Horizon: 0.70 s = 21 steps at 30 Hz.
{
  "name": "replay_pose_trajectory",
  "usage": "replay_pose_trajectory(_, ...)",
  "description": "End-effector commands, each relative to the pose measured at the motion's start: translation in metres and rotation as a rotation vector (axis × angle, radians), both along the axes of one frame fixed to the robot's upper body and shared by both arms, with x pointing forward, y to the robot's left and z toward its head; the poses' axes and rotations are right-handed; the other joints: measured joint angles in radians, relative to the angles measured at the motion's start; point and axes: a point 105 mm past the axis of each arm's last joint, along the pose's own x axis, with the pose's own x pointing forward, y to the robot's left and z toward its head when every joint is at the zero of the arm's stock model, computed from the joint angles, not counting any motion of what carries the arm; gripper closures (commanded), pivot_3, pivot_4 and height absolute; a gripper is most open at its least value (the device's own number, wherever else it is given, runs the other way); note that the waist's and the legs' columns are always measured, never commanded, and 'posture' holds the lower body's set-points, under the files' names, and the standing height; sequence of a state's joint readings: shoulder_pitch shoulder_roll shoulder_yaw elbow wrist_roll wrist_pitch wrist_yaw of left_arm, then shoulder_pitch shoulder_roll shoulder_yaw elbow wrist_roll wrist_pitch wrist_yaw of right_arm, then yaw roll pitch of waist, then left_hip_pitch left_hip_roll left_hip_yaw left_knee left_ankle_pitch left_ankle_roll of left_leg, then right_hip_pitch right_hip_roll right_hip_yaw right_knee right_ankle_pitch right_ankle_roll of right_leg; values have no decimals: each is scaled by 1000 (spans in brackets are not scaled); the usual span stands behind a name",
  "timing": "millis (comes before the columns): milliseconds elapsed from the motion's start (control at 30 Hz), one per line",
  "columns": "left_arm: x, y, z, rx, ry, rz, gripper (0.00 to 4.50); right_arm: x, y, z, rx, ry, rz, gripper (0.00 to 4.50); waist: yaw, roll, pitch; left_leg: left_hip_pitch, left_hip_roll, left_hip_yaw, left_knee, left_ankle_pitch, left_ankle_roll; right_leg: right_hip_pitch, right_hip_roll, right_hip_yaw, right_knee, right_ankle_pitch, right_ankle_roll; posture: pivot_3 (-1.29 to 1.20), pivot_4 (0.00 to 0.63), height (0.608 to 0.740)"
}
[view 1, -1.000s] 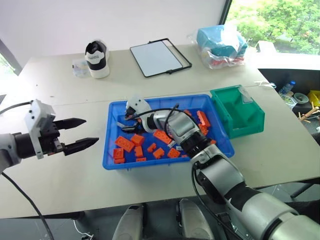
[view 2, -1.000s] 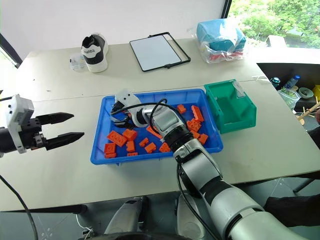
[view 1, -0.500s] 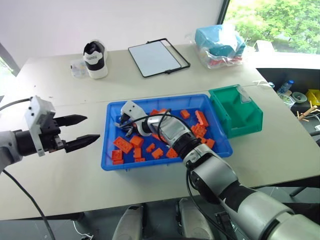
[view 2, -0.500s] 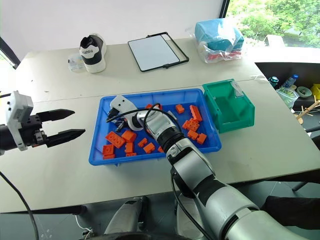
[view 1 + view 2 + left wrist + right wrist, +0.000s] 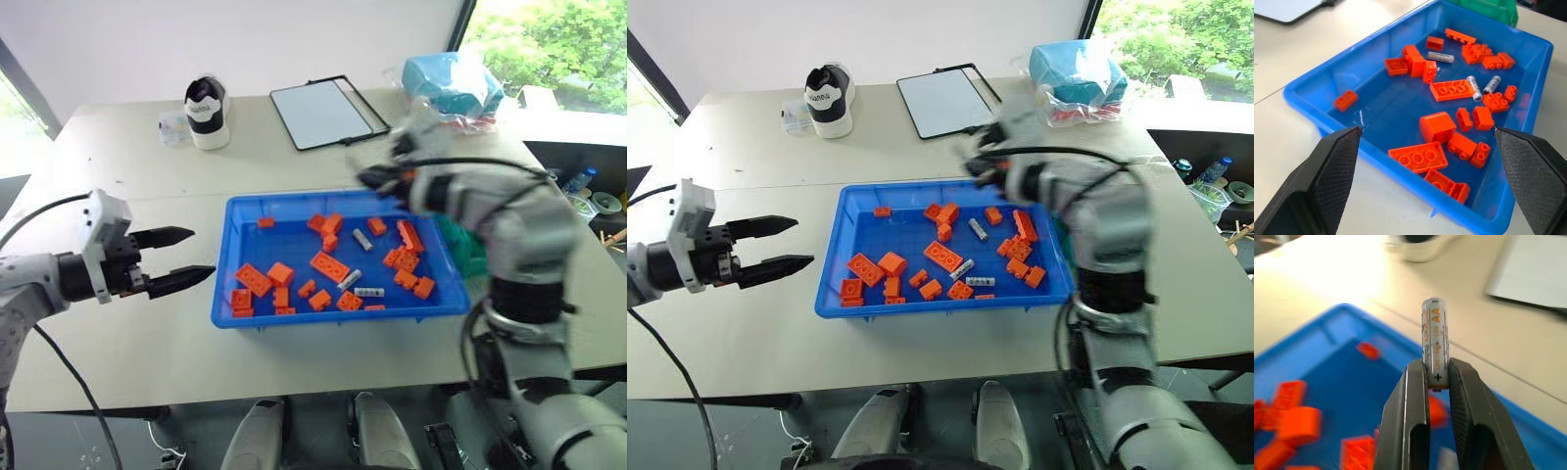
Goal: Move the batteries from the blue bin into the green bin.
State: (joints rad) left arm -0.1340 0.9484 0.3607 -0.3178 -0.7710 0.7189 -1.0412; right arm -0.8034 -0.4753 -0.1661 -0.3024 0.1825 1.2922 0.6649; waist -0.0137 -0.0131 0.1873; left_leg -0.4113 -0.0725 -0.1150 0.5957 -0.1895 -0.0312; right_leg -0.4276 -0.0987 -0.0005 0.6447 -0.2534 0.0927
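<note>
Daylight floods in from the window [image 5: 549, 39] past the desk's far right corner, where the greenery outside is washed pale. The desk [image 5: 745, 147] is evenly bright, with glare across its far left stretch. Shadows are soft: a faint one lies under the blue bin [image 5: 245, 313] along its near edge. The right gripper [image 5: 377, 178] and its arm are smeared by motion blur in both head views. In the right wrist view the battery [image 5: 1434, 340] between the fingers is sharp, while the orange bricks [image 5: 1293, 418] behind it are out of focus. The left wrist view is crisp.
</note>
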Motion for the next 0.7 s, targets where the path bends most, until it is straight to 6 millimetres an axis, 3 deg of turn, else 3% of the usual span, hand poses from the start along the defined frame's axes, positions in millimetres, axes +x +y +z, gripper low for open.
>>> replay_pose_trajectory(33,3,-9,5,-4,-24,-50,0,-12,-43,13,-5,-42,-146,4456,-4,0,0,0,0,0,0,0,0,0,0,0,0,0,0,0,150,731)
replay_pose_trajectory(100,9,-15,5,-7,-31,-75,0,-13,-70,4,-27,-22,-253,4456,-7,1,0,0,1,3,0,0,0,0,0,1,0,0,0,0,150,731)
replay_pose_trajectory(200,15,-20,8,-13,-40,-101,0,-16,-87,-10,-44,8,-314,4456,-7,0,0,1,2,3,0,0,0,0,1,1,1,0,0,0,150,731)
replay_pose_trajectory(233,17,-22,9,-16,-43,-109,0,-16,-92,-15,-50,16,-327,3956,-5,0,1,1,2,4,0,0,1,0,1,1,1,0,0,0,150,731)
replay_pose_trajectory(267,18,-23,10,-17,-44,-115,0,-16,-94,-19,-53,19,-336,2947,-5,0,1,1,2,3,0,0,1,0,1,1,1,1,2,0,150,731)
replay_pose_trajectory(367,18,-27,12,-27,-44,-138,0,-15,-108,-24,-177,-11,-367,2383,-1,0,1,1,1,4,1,0,1,0,1,1,1,1,2,0,150,731)
replay_pose_trajectory(400,17,-28,13,-27,-43,-143,0,-16,-110,-20,-221,-40,-353,2383,1,0,1,0,1,4,1,0,1,1,2,1,0,1,2,0,150,731)
replay_pose_trajectory(467,15,-29,13,-26,-43,-149,0,-17,-101,-6,-265,-118,-262,2383,1,0,2,0,0,4,1,0,1,1,1,1,0,1,2,0,150,731)
replay_pose_trajectory(567,13,-30,13,-26,-41,-154,0,-29,-59,6,-280,-159,47,2383,-5,0,2,0,1,4,2,0,1,1,1,1,0,1,3,0,150,731)
replay_pose_trajectory(700,13,-32,13,-23,-40,-154,0,-44,-23,-4,-328,-104,362,2383,-8,0,2,1,3,4,2,-1,2,1,2,1,0,1,3,0,150,731)
